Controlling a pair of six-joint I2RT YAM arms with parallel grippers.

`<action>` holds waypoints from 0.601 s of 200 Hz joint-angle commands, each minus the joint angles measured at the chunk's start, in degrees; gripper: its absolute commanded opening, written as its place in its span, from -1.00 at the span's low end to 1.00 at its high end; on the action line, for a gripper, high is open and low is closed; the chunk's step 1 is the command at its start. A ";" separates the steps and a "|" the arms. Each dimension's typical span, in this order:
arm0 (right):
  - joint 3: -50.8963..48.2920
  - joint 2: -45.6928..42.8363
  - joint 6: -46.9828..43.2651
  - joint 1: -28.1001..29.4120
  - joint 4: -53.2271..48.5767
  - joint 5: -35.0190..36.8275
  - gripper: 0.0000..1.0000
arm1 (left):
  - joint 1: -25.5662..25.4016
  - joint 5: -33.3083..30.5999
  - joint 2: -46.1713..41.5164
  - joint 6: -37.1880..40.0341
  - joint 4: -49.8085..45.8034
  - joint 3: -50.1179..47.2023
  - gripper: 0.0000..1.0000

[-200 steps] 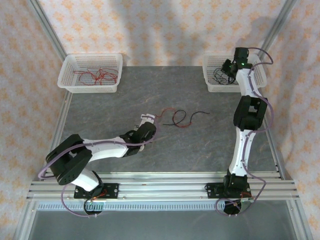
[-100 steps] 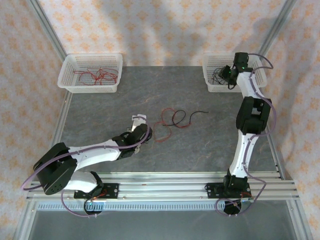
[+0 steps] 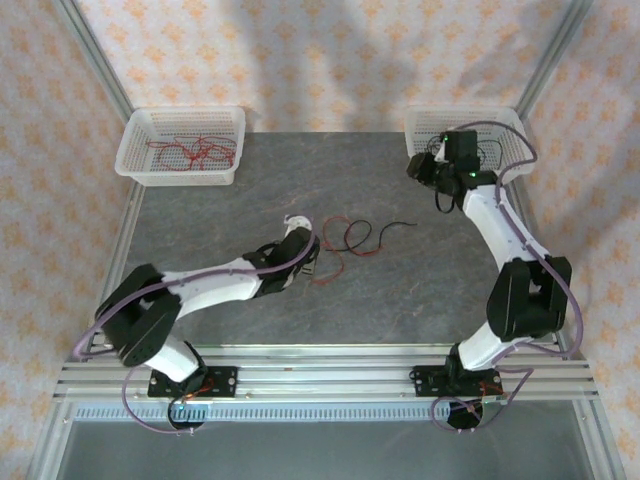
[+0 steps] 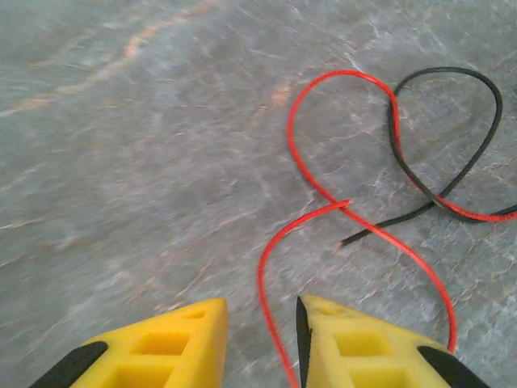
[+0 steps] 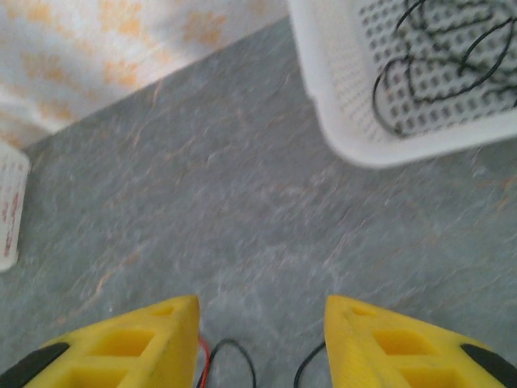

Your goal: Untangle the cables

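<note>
A red cable [image 3: 328,268] and a black cable [image 3: 396,227] lie looped through each other mid-table. My left gripper [image 3: 310,262] is low at the red cable's near-left end. In the left wrist view it is open [image 4: 260,327], and the red cable [image 4: 261,275] runs on the table between its yellow fingers [image 4: 182,339], closer to the right one. The black cable [image 4: 448,70] loops across the red one ahead. My right gripper [image 3: 424,168] hovers by the right basket, open [image 5: 260,323] and holding nothing, with black cable [image 5: 242,360] far below.
A white basket [image 3: 130,160] at the back left holds red cables [image 3: 195,150]. The white basket [image 5: 347,121] at the back right holds black cables [image 5: 436,81]. Aluminium frame posts and patterned walls surround the grey table [image 3: 230,210].
The left gripper opened, drew back, then returned to the red cable, whose near end now lies closer to me. The right arm swung out of the right basket toward the middle, its gripper opening.
</note>
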 commanded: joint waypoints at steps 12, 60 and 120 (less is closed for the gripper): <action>-5.48 -5.57 0.50 3.29 0.08 -0.90 -0.12 | 3.91 11.14 8.76 4.62 -5.88 6.92 -0.47; -10.40 -11.28 0.69 4.46 -0.63 -0.19 -0.12 | 5.50 12.22 15.95 7.33 -12.81 14.13 -0.47; -11.76 -12.18 0.32 4.45 -0.48 -0.20 -0.12 | 5.50 9.34 16.98 5.86 -18.41 16.14 -0.47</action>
